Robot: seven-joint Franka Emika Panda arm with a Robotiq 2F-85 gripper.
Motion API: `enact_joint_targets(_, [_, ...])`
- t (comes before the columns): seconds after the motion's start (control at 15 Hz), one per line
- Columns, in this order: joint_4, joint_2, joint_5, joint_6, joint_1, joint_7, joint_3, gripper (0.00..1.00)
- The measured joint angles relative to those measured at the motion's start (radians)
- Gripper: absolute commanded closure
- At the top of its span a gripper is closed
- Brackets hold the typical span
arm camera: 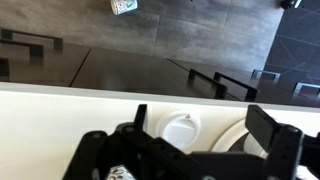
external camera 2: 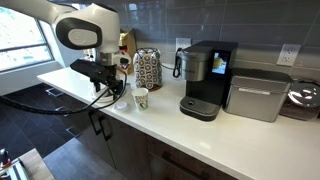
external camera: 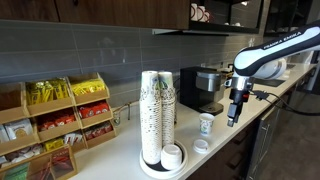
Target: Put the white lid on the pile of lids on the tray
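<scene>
The white lid (external camera: 201, 145) lies flat on the white counter, between the small printed paper cup (external camera: 206, 124) and the tray (external camera: 150, 170). The pile of lids (external camera: 172, 156) sits low on the tray's near side, beside tall stacks of patterned cups (external camera: 157, 115). My gripper (external camera: 235, 112) hangs above the counter's front edge, to the side of the lid and well above it. It is open and empty. In the wrist view the lid (arm camera: 180, 131) shows between the spread fingers (arm camera: 205, 128). A larger curved white rim to its right is partly hidden.
A black coffee machine (external camera: 207, 88) stands at the back behind the cup; it also shows in an exterior view (external camera 2: 205, 80), next to a grey appliance (external camera 2: 258, 95). A wooden snack rack (external camera: 55, 120) stands beyond the tray. The counter's front edge drops off beside the gripper.
</scene>
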Motion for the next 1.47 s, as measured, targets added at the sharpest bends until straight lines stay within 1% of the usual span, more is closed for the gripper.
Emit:
enact_joint_targets(0.13, [-0.066, -0.004, 0.047, 0.103, 0.012, 0.002, 0.035, 0.00])
enact_joint_targets(0.27, [-0.112, -0.004, 0.067, 0.159, 0.023, 0.002, 0.053, 0.00])
enact_joint_targets(0.73, [-0.118, -0.011, 0.067, 0.164, 0.022, 0.002, 0.056, 0.00])
enact_joint_targets(0.87, [-0.117, -0.004, 0.065, 0.172, 0.029, 0.000, 0.073, 0.00])
enact_joint_targets(1.0, [-0.117, 0.012, 0.065, 0.206, 0.047, 0.000, 0.101, 0.00])
enact_joint_targets(1.2, [-0.119, 0.050, 0.059, 0.306, 0.072, 0.024, 0.152, 0.00])
enact_joint_targets(1.47, [-0.121, 0.115, 0.012, 0.474, 0.084, 0.133, 0.210, 0.00])
